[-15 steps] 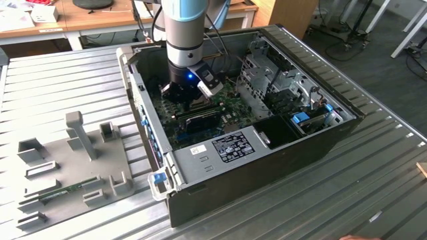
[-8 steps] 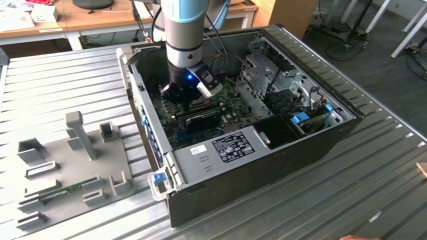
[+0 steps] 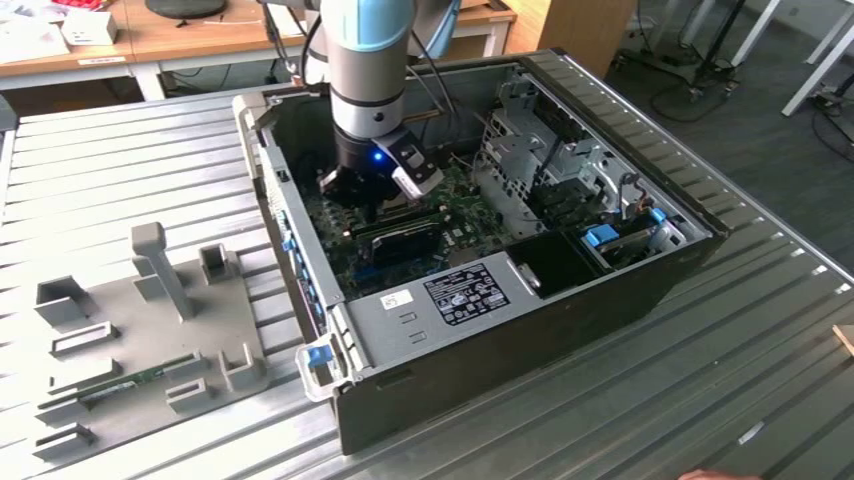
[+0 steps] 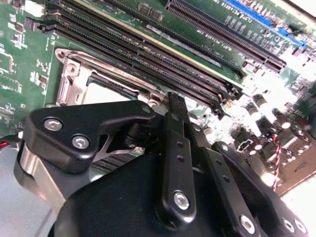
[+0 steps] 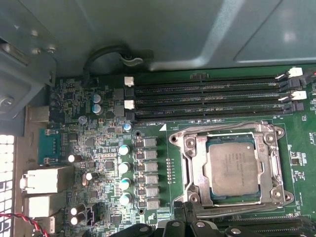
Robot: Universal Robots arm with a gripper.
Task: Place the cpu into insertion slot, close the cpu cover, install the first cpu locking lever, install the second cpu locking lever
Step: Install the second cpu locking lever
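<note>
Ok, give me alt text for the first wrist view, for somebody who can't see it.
A silver-grey cpu sits in the insertion slot of a green circuit board, with the silvery cpu cover lying closed around it. Long black memory slots run beside the socket, and black gripper parts show close by.

Even, bright overhead light is washing the ribbed metal worktop (image 3: 747, 360) in the exterior view; the computer case (image 3: 561, 300) interior is sitting in shadow. A blue indicator (image 3: 378, 155) is glowing on the arm. In the second wrist view the end effector (image 4: 177, 106) is looming dark and soft-focused. In the first wrist view the cpu (image 5: 233, 170) is catching dull glare, and the vent at the left edge is blowing out white.
</note>
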